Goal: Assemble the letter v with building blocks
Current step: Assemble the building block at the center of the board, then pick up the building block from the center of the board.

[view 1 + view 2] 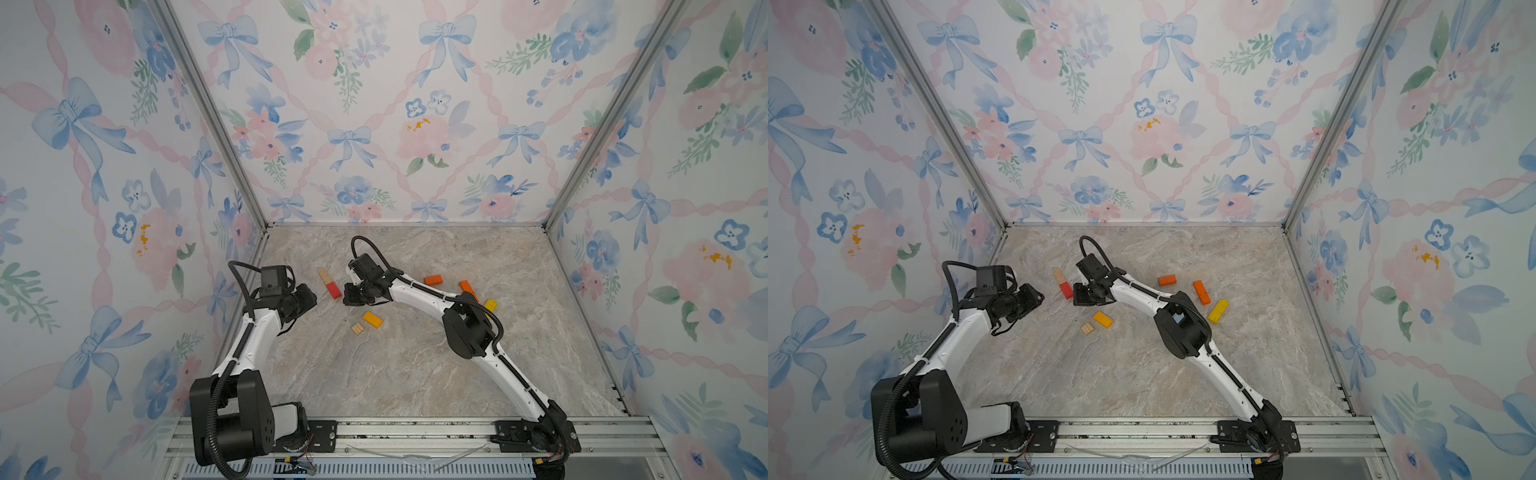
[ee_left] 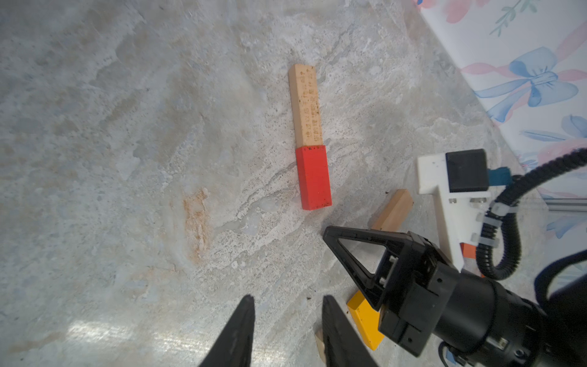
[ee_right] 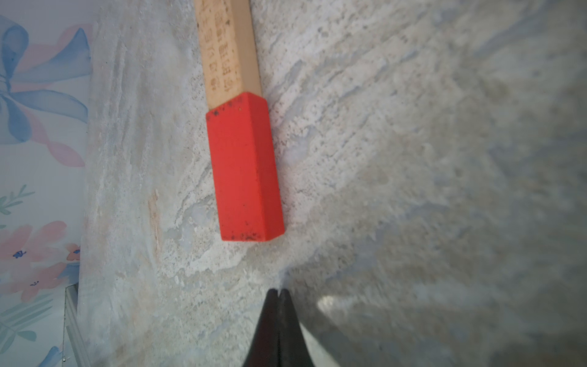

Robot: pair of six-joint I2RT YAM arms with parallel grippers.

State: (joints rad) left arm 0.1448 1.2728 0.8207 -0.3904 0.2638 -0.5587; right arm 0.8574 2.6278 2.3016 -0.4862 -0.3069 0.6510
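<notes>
A natural wood bar (image 1: 324, 275) (image 2: 305, 105) and a red block (image 1: 333, 290) (image 3: 246, 168) lie end to end in one slanted line on the marble floor. My right gripper (image 1: 347, 296) (image 3: 279, 290) is shut and empty, its tip just off the red block's free end. Left of that line my left gripper (image 1: 311, 297) (image 2: 287, 300) hangs open with nothing between its fingers. A yellow-orange block (image 1: 372, 319) (image 2: 365, 317) and a small wooden block (image 1: 357, 328) lie nearer the front. Another wood block (image 2: 394, 211) lies behind the right gripper in the left wrist view.
To the right, partly behind the right arm, lie two orange blocks (image 1: 1167, 280) (image 1: 1201, 292) and a yellow bar (image 1: 1218, 311). Floral walls close in the floor on three sides. An aluminium rail (image 1: 415, 432) carrying both arm bases runs along the front.
</notes>
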